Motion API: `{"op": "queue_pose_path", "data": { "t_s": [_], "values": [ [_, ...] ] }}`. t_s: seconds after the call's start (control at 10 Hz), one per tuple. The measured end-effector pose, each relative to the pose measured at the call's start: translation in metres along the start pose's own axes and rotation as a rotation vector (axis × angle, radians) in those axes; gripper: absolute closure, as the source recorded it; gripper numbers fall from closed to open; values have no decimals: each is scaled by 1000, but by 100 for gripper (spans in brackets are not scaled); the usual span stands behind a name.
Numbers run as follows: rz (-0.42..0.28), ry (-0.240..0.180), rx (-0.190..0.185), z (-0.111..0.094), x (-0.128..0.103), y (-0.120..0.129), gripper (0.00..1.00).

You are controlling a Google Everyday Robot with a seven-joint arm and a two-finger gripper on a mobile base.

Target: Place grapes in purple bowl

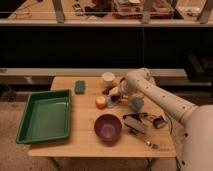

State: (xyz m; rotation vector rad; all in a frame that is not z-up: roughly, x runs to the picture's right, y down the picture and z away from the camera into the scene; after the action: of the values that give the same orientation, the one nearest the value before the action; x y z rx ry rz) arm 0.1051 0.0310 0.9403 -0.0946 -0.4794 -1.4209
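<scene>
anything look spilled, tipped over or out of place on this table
Nothing stands out. The purple bowl sits upright, the green tray lies flat, and the gripper is low over the table beside the orange fruit.

Dark, bumpy grapes (pixel 111 100) lie at the gripper (pixel 114 95), apart from the upright matte purple bowl (pixel 108 129) nearer the camera.
</scene>
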Motion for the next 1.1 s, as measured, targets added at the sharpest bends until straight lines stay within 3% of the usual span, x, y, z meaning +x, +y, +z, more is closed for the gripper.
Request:
{"op": "queue_pose_path", "data": {
  "t_s": [0.5, 0.8, 1.0, 1.1],
  "values": [
    [-97, 16, -25, 11, 21, -17, 20],
    [-114, 14, -26, 17, 26, -22, 20],
    [-126, 8, -12, 22, 26, -30, 30],
    [-131, 3, -2, 25, 24, -35, 42]
  ]
}}
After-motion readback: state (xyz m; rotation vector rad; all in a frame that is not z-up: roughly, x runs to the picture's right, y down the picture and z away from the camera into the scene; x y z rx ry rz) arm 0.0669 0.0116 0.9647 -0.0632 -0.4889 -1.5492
